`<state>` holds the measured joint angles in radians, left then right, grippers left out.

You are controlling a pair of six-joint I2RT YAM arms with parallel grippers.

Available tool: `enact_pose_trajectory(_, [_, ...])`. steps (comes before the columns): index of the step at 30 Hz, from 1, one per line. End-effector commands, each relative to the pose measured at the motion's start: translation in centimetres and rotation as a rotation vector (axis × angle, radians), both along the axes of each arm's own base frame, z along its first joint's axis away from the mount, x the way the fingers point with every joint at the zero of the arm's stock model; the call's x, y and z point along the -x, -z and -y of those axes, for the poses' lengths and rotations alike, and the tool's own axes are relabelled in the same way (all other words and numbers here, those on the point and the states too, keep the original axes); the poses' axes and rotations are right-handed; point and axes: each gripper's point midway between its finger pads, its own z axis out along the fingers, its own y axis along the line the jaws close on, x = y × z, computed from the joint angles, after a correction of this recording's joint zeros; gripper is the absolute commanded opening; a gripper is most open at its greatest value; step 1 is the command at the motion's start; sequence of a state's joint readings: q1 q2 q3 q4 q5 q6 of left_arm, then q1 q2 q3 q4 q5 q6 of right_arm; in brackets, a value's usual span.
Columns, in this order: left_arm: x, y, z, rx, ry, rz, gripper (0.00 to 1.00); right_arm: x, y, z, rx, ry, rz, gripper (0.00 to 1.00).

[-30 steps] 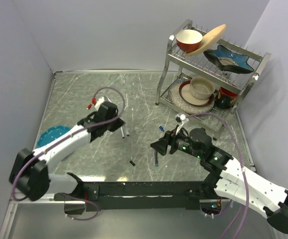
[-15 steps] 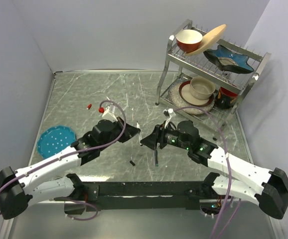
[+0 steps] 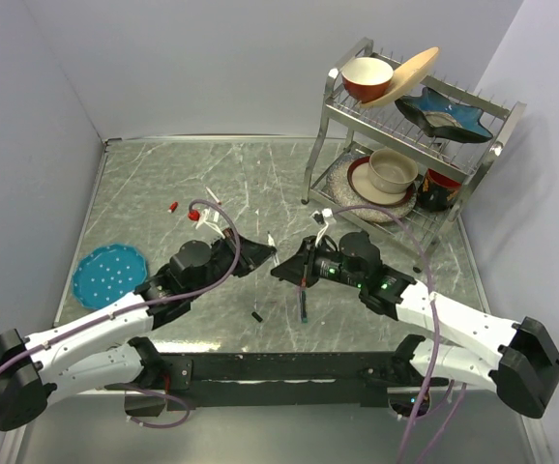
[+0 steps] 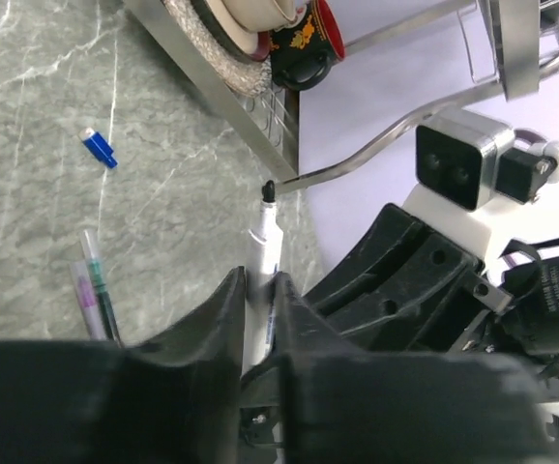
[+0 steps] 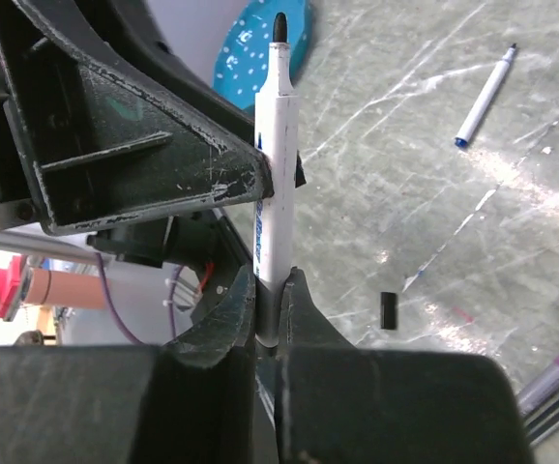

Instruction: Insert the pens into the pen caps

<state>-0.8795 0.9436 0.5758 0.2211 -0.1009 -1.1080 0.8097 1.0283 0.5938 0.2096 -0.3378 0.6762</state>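
Note:
A white pen (image 3: 273, 242) with a black tip is held in the air at the table's middle, between both grippers. My right gripper (image 5: 272, 285) is shut on its lower barrel (image 5: 275, 145). My left gripper (image 4: 258, 280) is opening to let go of the same pen (image 4: 263, 232). In the top view the left gripper (image 3: 263, 255) and right gripper (image 3: 283, 268) meet tip to tip. A black cap (image 3: 257, 316) lies on the table, also the black cap (image 5: 388, 310). A red cap (image 3: 173, 207) lies far left. A blue cap (image 4: 99, 148) lies near the rack.
A dark pen (image 3: 303, 305) lies below the grippers. Two pens, pink and green (image 4: 91, 290), lie side by side. A blue-tipped pen (image 5: 483, 97) lies apart. A teal plate (image 3: 110, 274) sits at left. A dish rack (image 3: 323, 169) with bowls stands back right.
My left arm swung from the left side to the centre with the pen. My right gripper came in to meet it and shut on the pen's barrel.

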Motion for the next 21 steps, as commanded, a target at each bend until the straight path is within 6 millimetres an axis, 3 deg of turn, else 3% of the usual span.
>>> enact_pose_trajectory(1, [0.7,-1.5,0.1,-0.010,0.037,0.055,0.42,-0.9,-3.9,0.6,-0.074,0.061,0.101,0.00])
enact_pose_trajectory(3, [0.8,-0.6,-0.7,-0.075,0.017,0.016,0.52,-1.1,-4.0,1.4,-0.062,0.098,0.119,0.00])
enact_pose_trajectory(6, [0.7,0.3,-1.9,-0.150,-0.022,-0.021,0.52,-1.2,-3.6,2.8,-0.034,0.150,0.135,0.00])
enact_pose_trajectory(7, [1.0,1.7,-2.5,-0.209,-0.025,-0.052,0.50,-1.3,-3.5,3.2,-0.027,0.166,0.142,0.00])
enact_pose_trajectory(10, [1.9,3.3,-3.4,-0.262,-0.003,-0.061,0.33,-1.2,-3.5,4.6,-0.007,0.212,0.168,0.00])
enact_pose_trajectory(11, [2.6,4.5,-3.5,-0.279,0.021,-0.078,0.18,-1.1,-3.2,5.0,0.009,0.220,0.166,0.00])
enact_pose_trajectory(13, [3.3,5.6,-3.8,-0.310,0.052,-0.092,0.04,-1.1,-4.2,6.0,0.000,0.249,0.200,0.00])
enact_pose_trajectory(16, [4.5,8.2,-4.0,-0.354,0.090,-0.174,0.01,-1.0,-5.0,7.1,-0.003,0.287,0.234,0.00])
enact_pose_trajectory(21, [6.7,13.0,-4.3,-0.476,0.112,-0.313,0.01,-0.9,-4.7,8.6,0.015,0.336,0.243,0.00])
